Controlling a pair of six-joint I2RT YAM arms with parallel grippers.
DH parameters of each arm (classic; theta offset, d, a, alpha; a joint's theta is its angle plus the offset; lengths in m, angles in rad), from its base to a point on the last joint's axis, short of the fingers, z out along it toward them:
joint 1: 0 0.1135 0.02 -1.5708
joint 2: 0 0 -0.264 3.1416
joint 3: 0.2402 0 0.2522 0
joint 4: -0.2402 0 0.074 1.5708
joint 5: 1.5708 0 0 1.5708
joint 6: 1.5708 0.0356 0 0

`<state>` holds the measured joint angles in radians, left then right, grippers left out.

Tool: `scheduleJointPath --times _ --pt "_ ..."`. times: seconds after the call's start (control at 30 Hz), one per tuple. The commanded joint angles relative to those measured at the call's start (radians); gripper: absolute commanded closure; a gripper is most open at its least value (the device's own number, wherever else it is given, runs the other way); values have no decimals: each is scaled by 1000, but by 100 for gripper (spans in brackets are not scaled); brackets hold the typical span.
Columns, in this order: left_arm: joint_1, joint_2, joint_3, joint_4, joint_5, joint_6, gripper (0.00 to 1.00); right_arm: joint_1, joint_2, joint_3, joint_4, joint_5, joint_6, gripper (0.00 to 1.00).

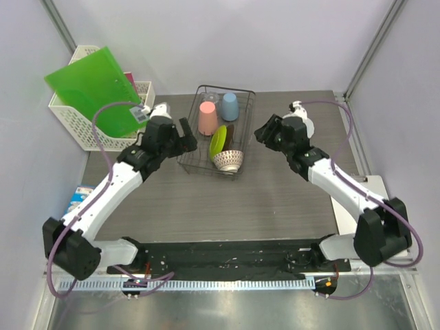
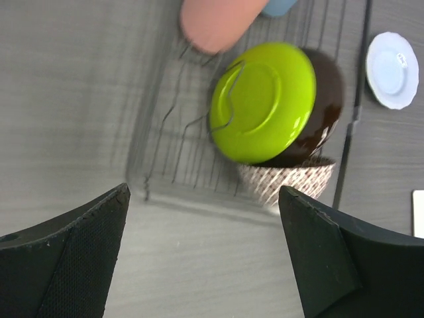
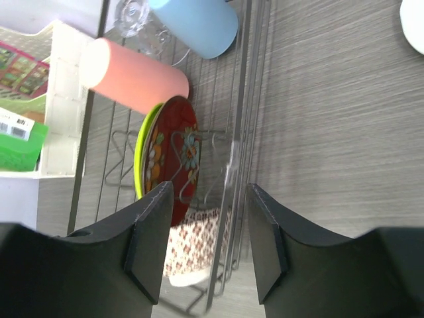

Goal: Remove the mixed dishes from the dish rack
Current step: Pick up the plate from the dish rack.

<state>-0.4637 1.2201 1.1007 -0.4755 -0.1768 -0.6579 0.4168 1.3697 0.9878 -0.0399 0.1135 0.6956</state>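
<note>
Hovering left claw (image 2: 203, 191): spread wide, empty, just left of the dish rack (image 1: 225, 88), which sits mid-frame on the counter (image 1: 275, 199).
Rack, upper part: pink cup (image 1: 207, 117) left of light blue cup (image 1: 229, 106).
Rack, lower part: yellow-green plate (image 1: 218, 141) on edge against red patterned plate (image 3: 179, 159); patterned white bowl (image 1: 228, 161) below them.
Right claw (image 3: 211, 187): about half open, empty, just right of the rack.
Counter, right: pale plate (image 2: 393, 69) flat, outside the rack.

Pink cup (image 2: 215, 23) cut off (top edge); dish rack (image 2: 192, 162) blurred
</note>
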Motion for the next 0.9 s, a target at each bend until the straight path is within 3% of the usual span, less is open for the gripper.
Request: scheduleJointPath --times 0.0,0.33,0.53,0.7,0.87 --pt "-104 157 175 71 -211 122 9 49 -173 -58 92 51 -62 47" --pt "-161 565 530 23 -345 236 21 82 -385 -162 3 61 -87 48" --pt "-188 639 562 41 -394 256 28 83 -394 -251 34 45 -74 48" --pt "-246 660 541 89 -444 319 28 82 -379 -294 83 6 -57 48" --pt "-260 668 515 100 -437 290 28 82 -382 -310 84 6 -67 48"
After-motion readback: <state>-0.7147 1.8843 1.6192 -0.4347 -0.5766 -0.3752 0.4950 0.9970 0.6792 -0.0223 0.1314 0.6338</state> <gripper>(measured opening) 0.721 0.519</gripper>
